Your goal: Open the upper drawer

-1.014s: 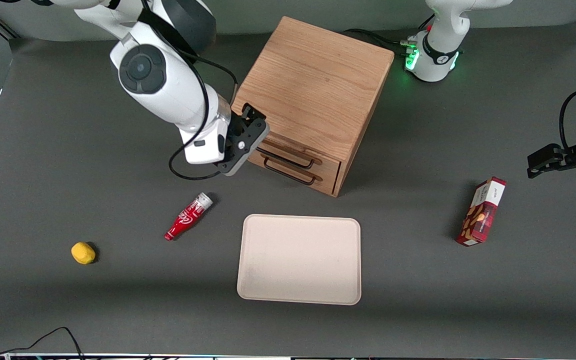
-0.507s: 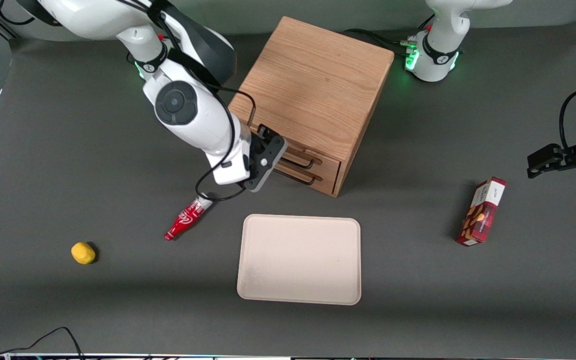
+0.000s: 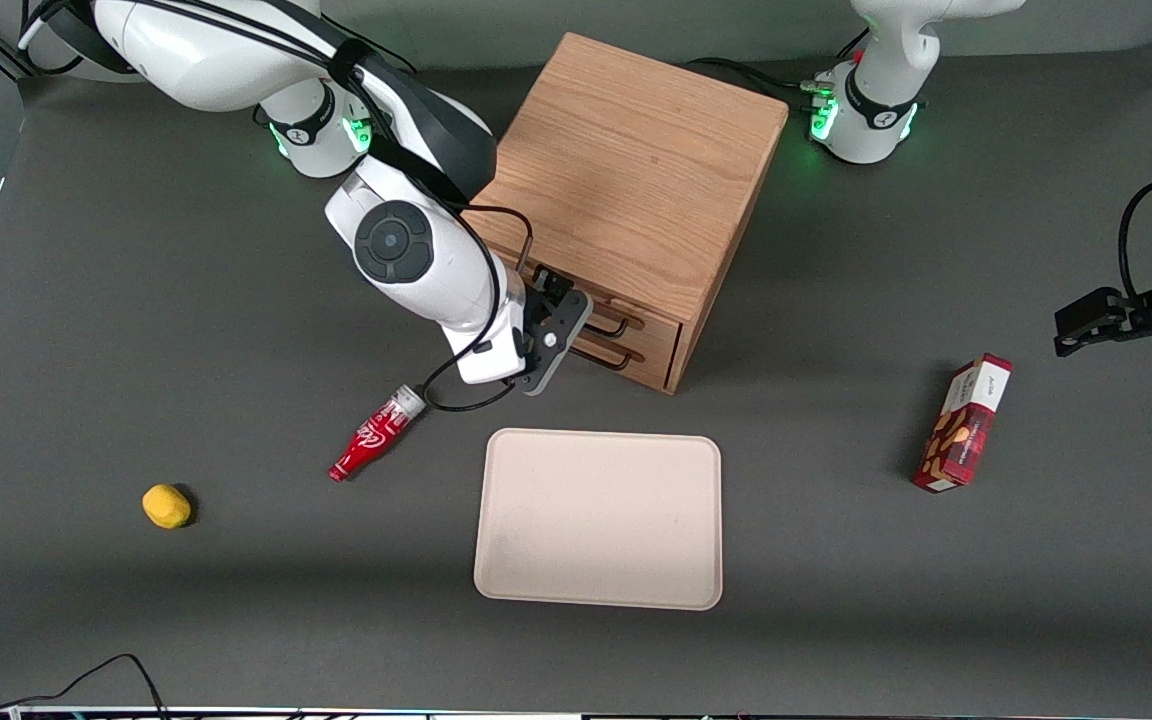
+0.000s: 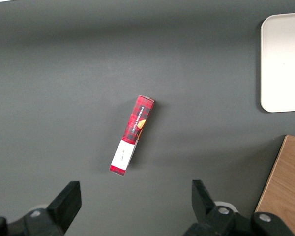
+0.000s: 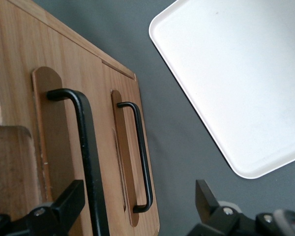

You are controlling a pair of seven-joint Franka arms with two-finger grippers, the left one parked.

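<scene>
Upper drawer (image 3: 636, 318) sits closed in the front face of the oak cabinet (image 3: 636, 170), directly above the bottom drawer (image 3: 641, 355); both drawer fronts lie flush with the cabinet face. The gripper (image 3: 568, 322) is positioned in front of the cabinet face, well above the drawer handles. In the right wrist view, the gripper (image 5: 137, 209) has its fingers spread apart, with one finger (image 5: 71, 201) just beside the upper drawer's black wire handle (image 5: 86, 157) and the other finger (image 5: 206, 196) over the bare table surface. The fingers grip nothing. The bottom drawer's handle (image 5: 140, 157) lies between the two fingers in that view. The finger over the table touches no handle; whether the finger beside the upper drawer's handle touches it cannot be determined.

Contents of both drawers are hidden, since both are closed.

A cream tray (image 3: 598, 518) lies flat on the table, nearer to the front camera than the cabinet; it holds nothing. Its rim also shows in the right wrist view (image 5: 196, 123).

A small red bottle (image 3: 376, 433) lies on its side beside the tray, toward the working arm's end of the table. A yellow object (image 3: 166, 505) rests still closer to that end, well apart from the bottle.

A red snack box (image 3: 963, 422) stands toward the parked arm's end of the table, well apart from the tray.
</scene>
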